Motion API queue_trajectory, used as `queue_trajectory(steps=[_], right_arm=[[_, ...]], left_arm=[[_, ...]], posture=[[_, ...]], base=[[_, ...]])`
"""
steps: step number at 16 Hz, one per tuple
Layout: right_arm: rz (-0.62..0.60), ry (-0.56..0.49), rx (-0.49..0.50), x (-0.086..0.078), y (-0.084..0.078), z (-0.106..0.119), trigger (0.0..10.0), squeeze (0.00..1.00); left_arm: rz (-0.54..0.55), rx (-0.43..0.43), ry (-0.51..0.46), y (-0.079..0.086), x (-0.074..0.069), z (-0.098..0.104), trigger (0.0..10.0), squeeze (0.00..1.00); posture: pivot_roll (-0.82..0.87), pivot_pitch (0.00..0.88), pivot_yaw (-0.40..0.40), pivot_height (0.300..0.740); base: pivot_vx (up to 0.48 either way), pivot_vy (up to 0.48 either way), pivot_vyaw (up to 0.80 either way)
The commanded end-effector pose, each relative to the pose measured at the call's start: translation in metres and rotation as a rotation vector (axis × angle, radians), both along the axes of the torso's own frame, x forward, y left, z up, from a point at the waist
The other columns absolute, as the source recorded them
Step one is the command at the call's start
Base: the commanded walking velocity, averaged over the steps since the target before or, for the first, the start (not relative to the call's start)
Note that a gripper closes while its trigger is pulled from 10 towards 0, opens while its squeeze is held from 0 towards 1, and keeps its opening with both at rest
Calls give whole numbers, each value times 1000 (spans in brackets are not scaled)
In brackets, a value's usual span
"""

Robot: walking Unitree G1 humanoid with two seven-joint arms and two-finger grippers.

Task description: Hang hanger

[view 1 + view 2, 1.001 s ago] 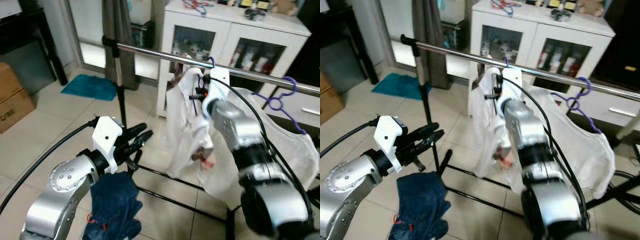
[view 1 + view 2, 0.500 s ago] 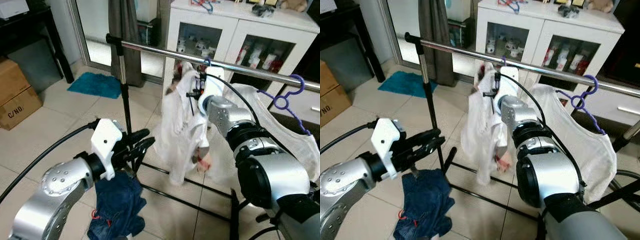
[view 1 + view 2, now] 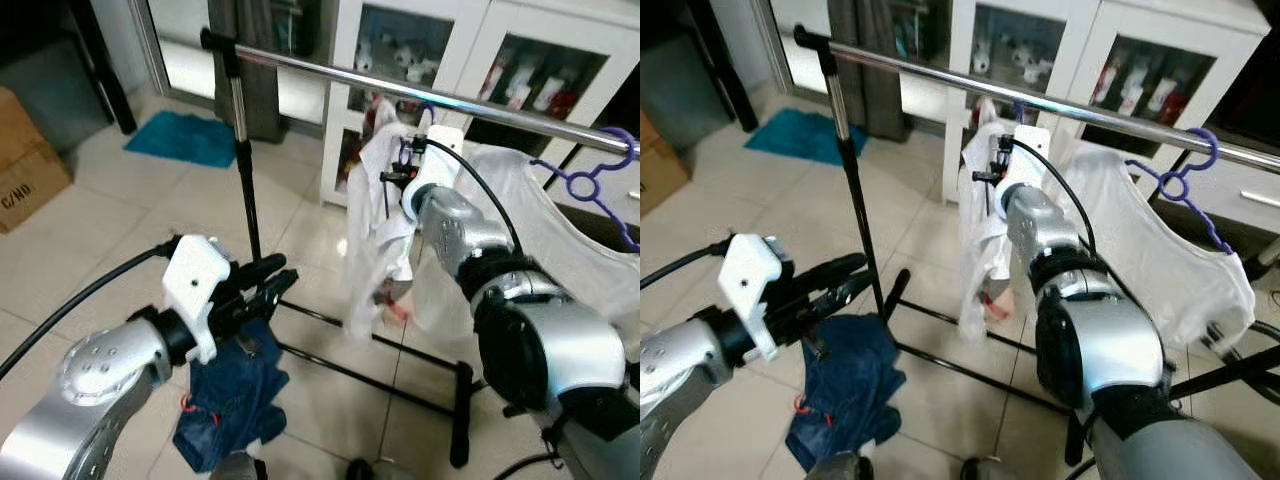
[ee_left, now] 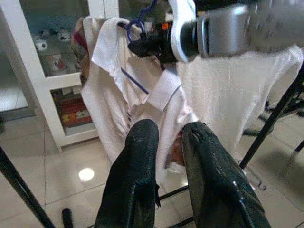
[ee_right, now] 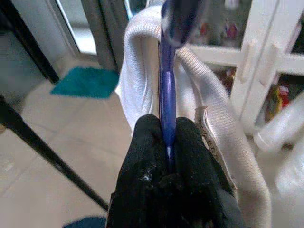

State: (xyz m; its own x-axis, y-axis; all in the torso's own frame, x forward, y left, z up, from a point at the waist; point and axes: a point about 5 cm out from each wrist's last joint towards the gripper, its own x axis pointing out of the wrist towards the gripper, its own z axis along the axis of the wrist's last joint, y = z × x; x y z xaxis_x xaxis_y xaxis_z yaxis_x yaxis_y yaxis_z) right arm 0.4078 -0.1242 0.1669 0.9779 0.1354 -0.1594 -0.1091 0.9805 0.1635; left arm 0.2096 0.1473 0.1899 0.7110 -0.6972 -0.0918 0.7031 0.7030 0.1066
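hanger (image 5: 167,85): blue, thin, wears white shirt (image 3: 375,225) | right gripper (image 5: 168,142): pinching it

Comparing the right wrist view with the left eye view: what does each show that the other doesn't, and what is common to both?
Right wrist view: the right gripper shut on the purple plastic hanger, pinched between its black fingers. Left eye view: the left gripper held low before the chrome clothes rail, a blue denim garment on the tiled floor, and a second purple hanger carrying a white top. Shared: the white shirt on the held hanger, and the teal mat.
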Motion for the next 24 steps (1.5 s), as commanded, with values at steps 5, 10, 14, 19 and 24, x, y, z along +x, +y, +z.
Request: queue_trajectory(steps=[5,10,14,19,24], right_arm=[[-39,-248,53,-16,-5,-5,10000,0],[-90,-355,59,-10,-7,21,10000,0],[-90,-355,59,-10,-7,21,10000,0],[-90,-355,59,-10,-7,21,10000,0],[-90,-355,59,-10,-7,21,10000,0]], left_arm=[[-34,-14,9,-8,-3,3,10000,0],[-25,-10,-27,-6,1,11,10000,0],[-25,-10,-27,-6,1,11,10000,0],[-25,-10,-27,-6,1,11,10000,0],[-25,-10,-27,-6,1,11,10000,0]], posture=[[176,201,-37,740],[186,210,-42,740],[186,210,-42,740],[186,210,-42,740],[186,210,-42,740]], base=[[0,0,0],[0,0,0],[0,0,0],[0,0,0],[0,0,0]])
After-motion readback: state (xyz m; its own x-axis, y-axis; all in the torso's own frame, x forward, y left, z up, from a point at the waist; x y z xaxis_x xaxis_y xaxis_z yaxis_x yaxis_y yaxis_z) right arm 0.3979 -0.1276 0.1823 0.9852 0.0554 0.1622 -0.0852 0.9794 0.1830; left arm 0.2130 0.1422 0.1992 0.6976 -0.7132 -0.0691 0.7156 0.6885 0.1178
